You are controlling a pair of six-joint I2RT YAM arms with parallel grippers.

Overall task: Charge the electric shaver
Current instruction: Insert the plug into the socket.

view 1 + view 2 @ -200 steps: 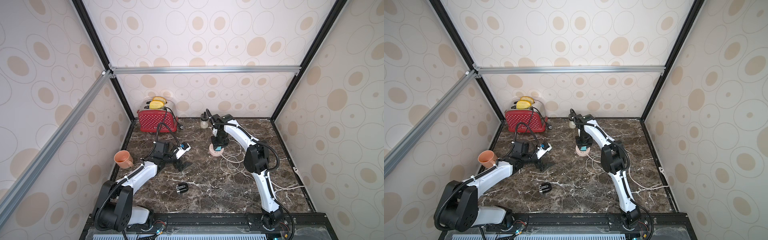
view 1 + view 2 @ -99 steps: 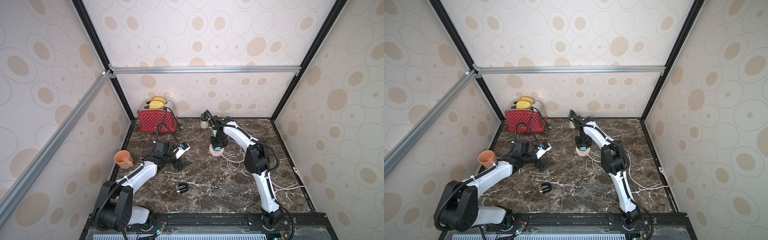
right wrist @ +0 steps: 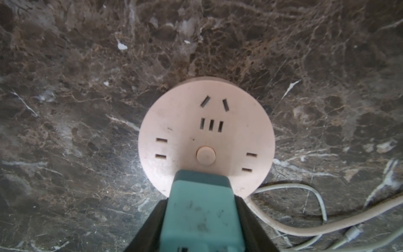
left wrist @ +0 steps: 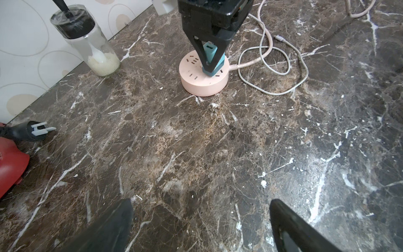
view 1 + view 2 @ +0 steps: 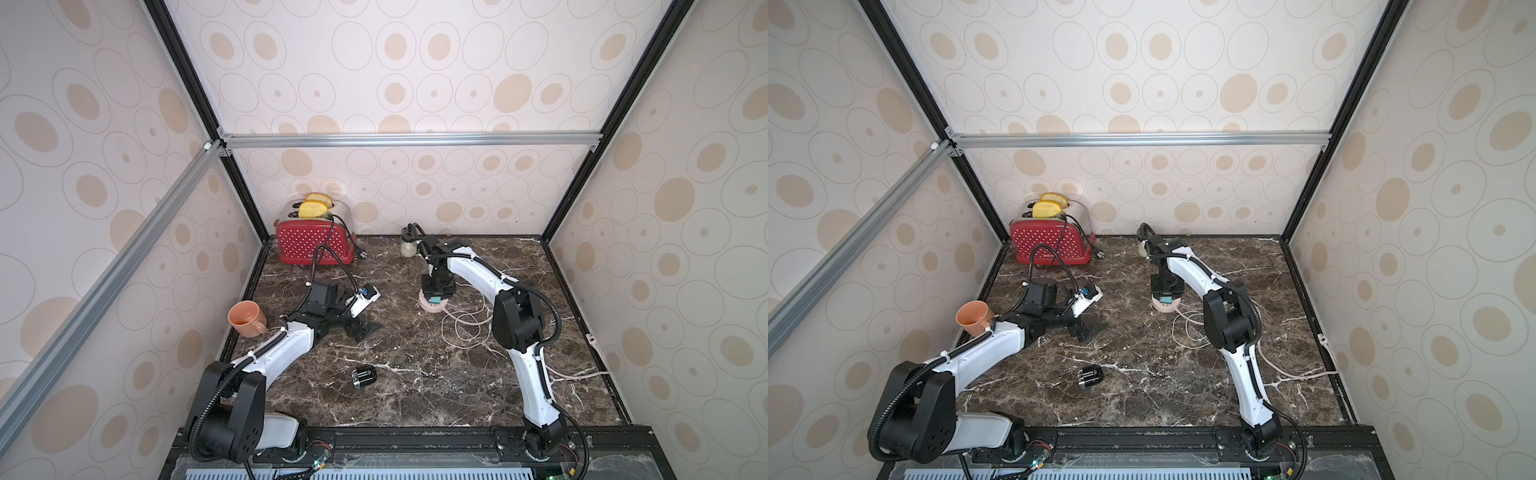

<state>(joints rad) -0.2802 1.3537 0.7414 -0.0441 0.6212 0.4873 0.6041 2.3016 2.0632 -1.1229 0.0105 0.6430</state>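
"Marble bench (image 5: 436, 374), left to right. What's on your screens?"

"I'm taking the pink socket disc (image 3: 185, 135) as my mark. Farthest left of it I have an orange mug (image 5: 245, 318), right at the bench's edge. Next is a red toaster (image 5: 311, 247), left of the disc and back against the wall, with two yellow slices (image 5: 313, 208) standing up in it. My left tool (image 4: 199, 209) sits low over the bench, left of the disc, with its jaws spread wide and only bare marble between them."

"And the electric shaver?"

"The electric shaver (image 5: 364, 377) is lying on its side on the bench. It's left of the disc and well apart from it, toward the front rail. Neither tool touches it."

"The disc itself?"

"Just behind it, slightly left, stands a glass jar (image 4: 91, 43) with a black lid. My right tool (image 4: 211, 65) points straight down over the disc, clamped on the teal adapter (image 3: 199, 209). The adapter's lower end meets the disc's top face near the rim, but I cannot tell whether the pins are fully in. A pale cable (image 4: 250, 62) leaves the disc on its right side and lies in loose loops on the bench beside it."
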